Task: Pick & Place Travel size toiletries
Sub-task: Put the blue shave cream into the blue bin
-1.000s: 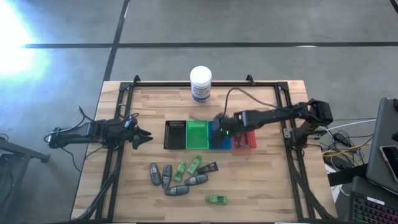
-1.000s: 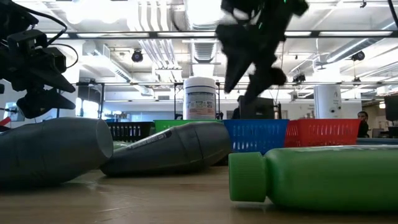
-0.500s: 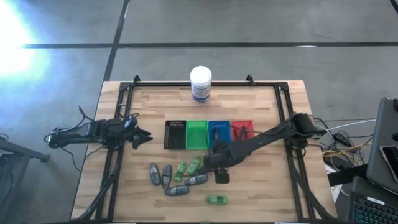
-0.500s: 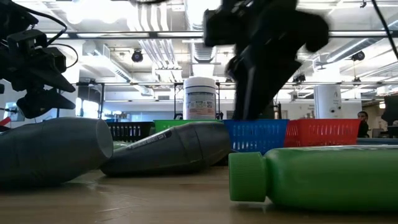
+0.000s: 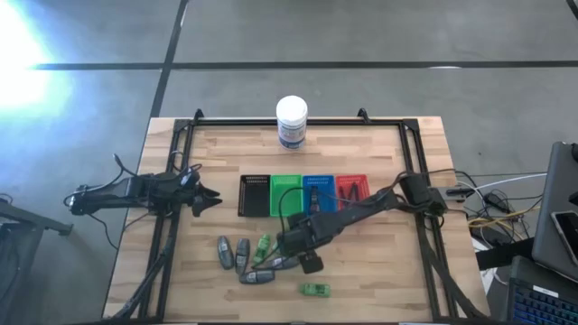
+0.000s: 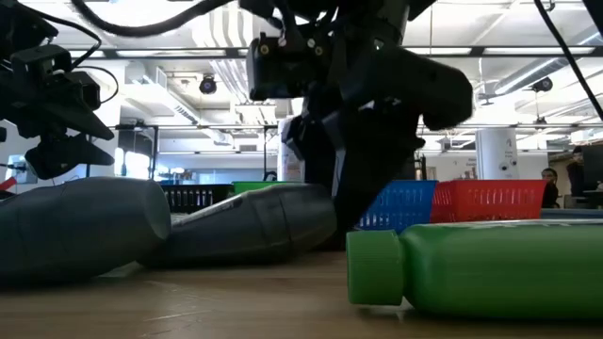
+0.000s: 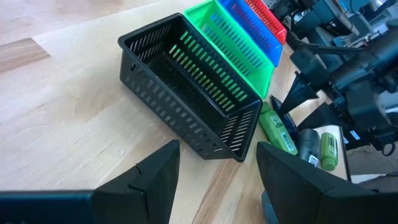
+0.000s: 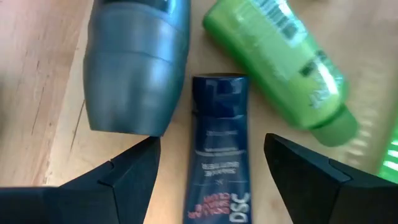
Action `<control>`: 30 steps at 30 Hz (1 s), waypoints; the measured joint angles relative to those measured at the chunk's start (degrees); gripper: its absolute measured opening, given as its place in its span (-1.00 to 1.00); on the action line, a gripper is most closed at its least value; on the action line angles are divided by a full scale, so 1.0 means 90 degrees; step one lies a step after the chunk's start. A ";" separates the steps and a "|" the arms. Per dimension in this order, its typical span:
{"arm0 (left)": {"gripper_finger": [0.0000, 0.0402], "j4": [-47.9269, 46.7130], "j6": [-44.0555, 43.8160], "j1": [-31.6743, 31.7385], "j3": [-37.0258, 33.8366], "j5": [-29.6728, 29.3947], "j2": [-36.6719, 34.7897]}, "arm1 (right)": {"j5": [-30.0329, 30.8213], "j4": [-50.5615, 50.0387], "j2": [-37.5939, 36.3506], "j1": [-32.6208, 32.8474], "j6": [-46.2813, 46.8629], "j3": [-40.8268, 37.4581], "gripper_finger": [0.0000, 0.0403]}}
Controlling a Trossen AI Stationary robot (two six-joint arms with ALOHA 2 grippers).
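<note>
The toiletries lie in a loose pile near the table's near edge: grey oval tubes [image 5: 233, 255], green bottles [image 5: 263, 245], and one green bottle apart [image 5: 314, 290]. My right gripper [image 5: 302, 246] is low over the pile's right end. In its wrist view it is open [image 8: 211, 146], one finger on each side of a dark blue tube [image 8: 217, 155] that lies flat between a grey tube [image 8: 137, 68] and a green bottle [image 8: 280, 68]. No touch shows. My left gripper [image 5: 213, 199] waits open at the table's left, facing the black bin [image 7: 186, 99].
Four small bins stand in a row mid-table: black [image 5: 255, 195], green [image 5: 286, 194], blue [image 5: 318, 191], red [image 5: 352, 190]. A white jar [image 5: 292, 121] stands at the far edge. In the low view a green bottle [image 6: 480, 264] and grey tubes [image 6: 254, 221] lie close to the camera.
My right gripper has swung from above the blue bin toward the table's near edge and left, and has come down onto the pile of toiletries. One grey tube has shifted slightly left.
</note>
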 joint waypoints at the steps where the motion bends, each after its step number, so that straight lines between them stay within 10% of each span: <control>1: 0.09 0.0000 0.0000 -0.0002 0.0000 -0.0004 0.0002 | -0.0024 0.0014 0.0035 -0.0004 0.0003 0.0000 0.41; 20: 0.09 0.0017 0.0000 0.0000 0.0000 -0.0002 0.0002 | -0.0158 -0.1114 -0.0507 -0.0169 0.1105 -0.0034 -0.78; 30: 0.09 0.0017 0.0000 0.0000 0.0000 -0.0008 0.0002 | 0.1774 -0.2555 -0.2812 -0.0667 0.7157 -0.0617 -0.78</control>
